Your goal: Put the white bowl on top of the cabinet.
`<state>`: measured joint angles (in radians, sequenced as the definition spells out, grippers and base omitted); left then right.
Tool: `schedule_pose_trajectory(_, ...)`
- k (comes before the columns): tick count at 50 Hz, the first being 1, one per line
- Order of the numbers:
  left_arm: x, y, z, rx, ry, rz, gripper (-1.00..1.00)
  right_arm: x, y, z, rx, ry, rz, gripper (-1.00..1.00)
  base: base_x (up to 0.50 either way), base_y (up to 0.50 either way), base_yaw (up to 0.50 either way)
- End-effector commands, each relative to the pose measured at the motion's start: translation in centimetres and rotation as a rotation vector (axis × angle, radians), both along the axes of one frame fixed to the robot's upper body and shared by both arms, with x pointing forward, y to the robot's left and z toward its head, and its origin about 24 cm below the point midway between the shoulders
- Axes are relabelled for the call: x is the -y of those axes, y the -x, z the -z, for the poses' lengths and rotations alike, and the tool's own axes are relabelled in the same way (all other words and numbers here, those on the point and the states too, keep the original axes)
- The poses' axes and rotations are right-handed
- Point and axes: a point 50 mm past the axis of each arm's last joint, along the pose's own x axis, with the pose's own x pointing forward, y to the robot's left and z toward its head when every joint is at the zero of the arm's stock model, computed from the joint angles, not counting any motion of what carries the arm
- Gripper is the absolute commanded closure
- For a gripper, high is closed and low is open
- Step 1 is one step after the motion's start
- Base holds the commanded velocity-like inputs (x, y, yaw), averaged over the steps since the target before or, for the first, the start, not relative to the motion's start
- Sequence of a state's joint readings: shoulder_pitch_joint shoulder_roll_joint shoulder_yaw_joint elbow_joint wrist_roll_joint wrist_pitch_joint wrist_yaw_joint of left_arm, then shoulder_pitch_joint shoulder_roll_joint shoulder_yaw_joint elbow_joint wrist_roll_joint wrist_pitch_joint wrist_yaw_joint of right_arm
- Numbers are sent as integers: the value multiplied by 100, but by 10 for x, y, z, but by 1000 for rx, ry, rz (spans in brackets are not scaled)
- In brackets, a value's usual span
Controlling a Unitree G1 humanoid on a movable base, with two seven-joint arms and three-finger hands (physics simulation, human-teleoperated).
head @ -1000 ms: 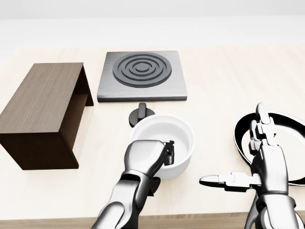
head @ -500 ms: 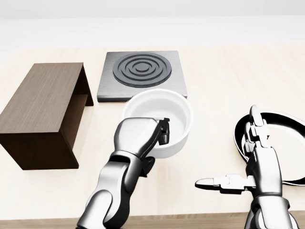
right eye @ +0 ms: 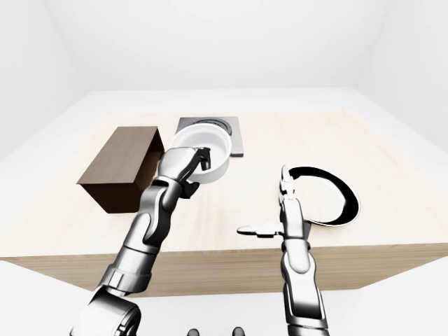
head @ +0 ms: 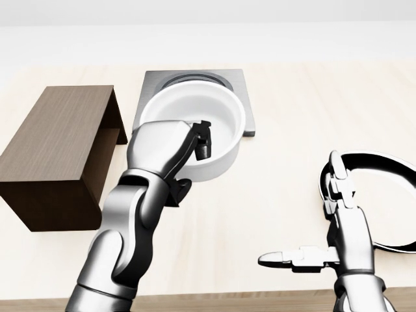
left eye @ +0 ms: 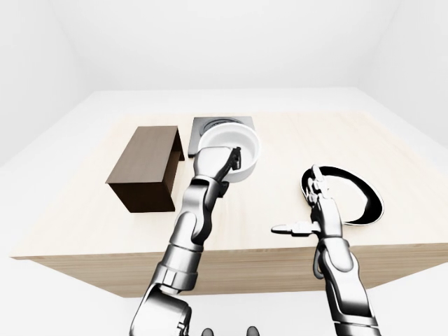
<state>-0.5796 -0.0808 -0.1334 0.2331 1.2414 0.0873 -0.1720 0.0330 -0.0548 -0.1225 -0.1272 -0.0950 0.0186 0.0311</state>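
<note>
Left-eye view takes in a pale wooden table (left eye: 392, 147) in a bare white room with white walls and floor. Over it the left hand (head: 170, 151) grips the near rim of the white bowl (head: 195, 127), fingers hooked inside, holding it clear of the tabletop with its mouth facing up and tipped slightly; being round, it has no long axis. The bowl hangs over the grey stove plate (head: 237, 84), hiding most of it, just right of the dark wooden cabinet (head: 55, 146), which lies lengthwise running away from the robot, its top bare. At the right a black pan with a white inside (head: 383, 195) sits well apart, and the right hand (head: 331, 244) is spread wide beside it, holding nothing
</note>
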Motion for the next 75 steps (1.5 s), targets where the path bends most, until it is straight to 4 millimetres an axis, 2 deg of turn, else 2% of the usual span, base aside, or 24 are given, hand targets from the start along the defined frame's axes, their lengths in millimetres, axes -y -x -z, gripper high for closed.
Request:
schedule_pose_trajectory(1, -10, -1, -31, 98, 6, -14, 100, -3, 3, 1, -7, 6, -8, -100, 0, 0, 0)
schedule_pose_trajectory(9, -28, -2, -55, 134, -44, -48, 100, -2, 6, -1, 1, 1, -5, -100, 0, 0, 0)
schedule_pose_trajectory(17, -63, 4, -79, 183, -90, -130, 100, 2, 7, -5, 10, -8, 5, -100, 0, 0, 0)
schedule_pose_trajectory(29, -90, 7, -99, 216, -124, -200, 100, 1, 7, -5, 15, -6, 2, -100, 0, 0, 0)
schedule_pose_trajectory(47, -129, -17, -95, 230, -7, -269, 100, -1, 5, -3, 12, 3, -1, -100, 0, 0, 0)
schedule_pose_trajectory(54, -150, -24, -93, 265, 51, -335, 100, -2, 6, -1, 13, 11, -2, -100, 0, 0, 0)
schedule_pose_trajectory(65, -170, -28, -94, 282, 97, -385, 100, -1, 5, -2, 16, 9, 1, -100, 0, 0, 0)
schedule_pose_trajectory(75, -181, -37, -87, 269, 140, -433, 100, 0, 5, -4, 22, 5, 4, -100, 0, 0, 0)
